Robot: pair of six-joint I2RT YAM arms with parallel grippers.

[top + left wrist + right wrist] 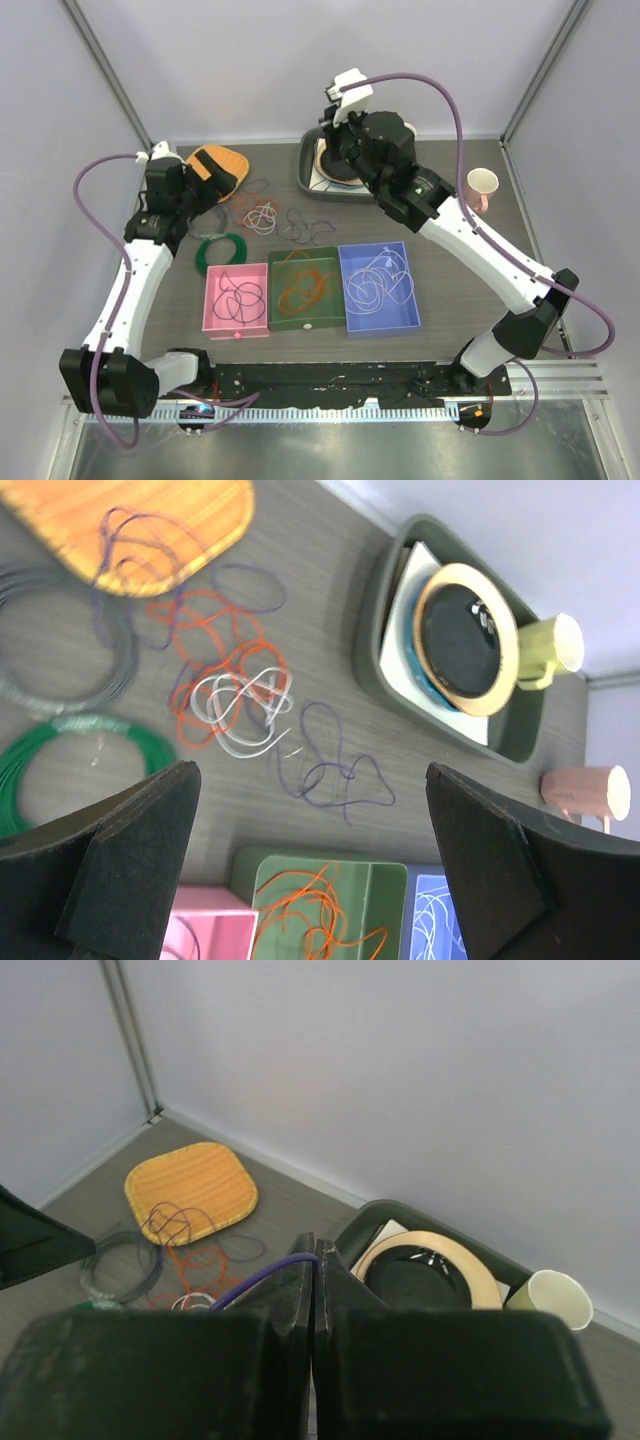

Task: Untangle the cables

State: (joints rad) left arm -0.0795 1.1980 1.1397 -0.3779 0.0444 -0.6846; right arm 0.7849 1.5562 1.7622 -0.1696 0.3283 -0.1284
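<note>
Right pincer [314,1250] clamped on purple cable [262,1280]; orange mat [190,1188] beyond, left; mug far right.

Left end effector [310,780] wide open, pointing more sideways than down; right end effector [315,1260] pinched on purple cable [262,1280].

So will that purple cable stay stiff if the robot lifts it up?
Probably floppy: the purple cable curves away from the shut right gripper instead of sticking out straight. Likely very light, being so thin. It might snag: the orange cable and white cable lie looped together.
</note>
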